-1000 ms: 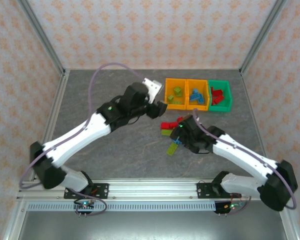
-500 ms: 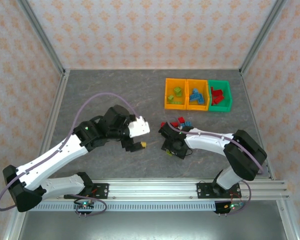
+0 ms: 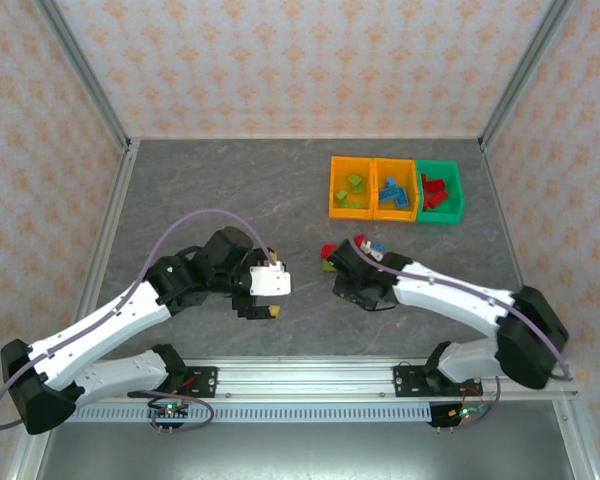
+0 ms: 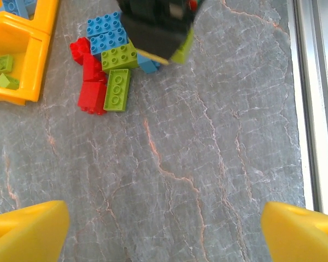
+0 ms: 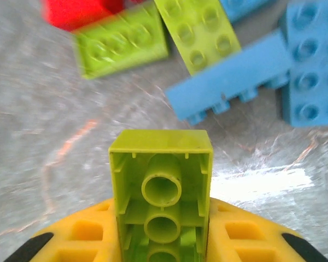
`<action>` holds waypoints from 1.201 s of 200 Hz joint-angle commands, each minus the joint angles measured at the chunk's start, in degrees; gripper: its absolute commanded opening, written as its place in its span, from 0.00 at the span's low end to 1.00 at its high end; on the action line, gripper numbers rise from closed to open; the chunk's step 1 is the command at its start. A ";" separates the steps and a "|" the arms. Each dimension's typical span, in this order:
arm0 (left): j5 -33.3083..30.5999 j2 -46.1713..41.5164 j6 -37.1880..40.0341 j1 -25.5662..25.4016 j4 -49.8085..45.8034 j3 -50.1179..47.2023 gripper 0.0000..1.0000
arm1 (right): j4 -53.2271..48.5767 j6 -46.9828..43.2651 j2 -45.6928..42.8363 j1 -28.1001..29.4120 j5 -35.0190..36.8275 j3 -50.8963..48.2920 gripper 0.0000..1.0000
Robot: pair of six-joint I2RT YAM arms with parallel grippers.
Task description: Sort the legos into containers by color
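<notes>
The left claw (image 3: 273, 308) hangs well above the grey tabletop (image 3: 200, 200), left of centre. Its yellow fingertips (image 4: 27, 229) are spread wide with nothing between them.

To its right, about mid-tabletop, lies the heap of loose legos (image 4: 110, 57): small studded bricks in red, lime green and light blue, touching one another. The overhead view gives them as a few red and blue specks beside the right arm. The left wrist view shows them plainly, a long lime one lying hollow side up against two red ones.

The right claw (image 5: 162, 234) sits at the near edge of that heap, closed on a lime green brick (image 5: 161, 174). The brick's hollow underside, with its round tubes, faces the right wrist camera. More lime and blue bricks lie just beyond it on the tabletop.

Toward the back, right of centre, the three containers stand touching in a row: an orange bin (image 3: 351, 161) with lime bricks, a second orange bin (image 3: 395, 161) with blue, and a green bin (image 3: 441, 164) with red.
</notes>
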 commanded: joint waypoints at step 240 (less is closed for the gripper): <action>-5.14 -7.09 -2.33 0.44 6.46 -2.96 1.00 | 0.16 -29.88 27.51 -25.23 -5.34 41.03 0.64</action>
